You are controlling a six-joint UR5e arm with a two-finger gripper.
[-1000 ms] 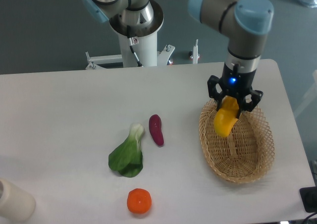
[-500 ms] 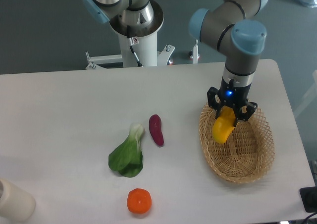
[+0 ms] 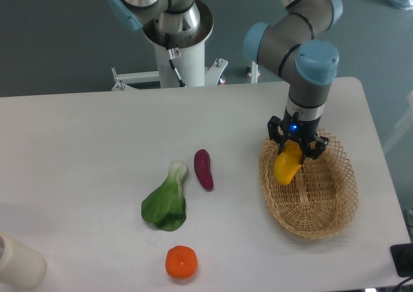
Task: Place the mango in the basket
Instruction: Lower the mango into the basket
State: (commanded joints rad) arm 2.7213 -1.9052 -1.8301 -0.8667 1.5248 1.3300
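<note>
The mango [image 3: 286,166] hangs with its long side down inside the basket [image 3: 335,205], in the back left part, and the gripper [image 3: 295,148] is clamped on its upper end with the black fingers on both sides of it; I cannot tell if the lower tip touches the woven bottom. The basket stands on the right part of the white table [image 3: 84,143]. Well apart to the left lie an eggplant [image 3: 203,169], a leafy green [image 3: 167,201] beside it, an orange [image 3: 181,262] near the front edge and a white cylinder [image 3: 18,261] at the front left corner.
</note>
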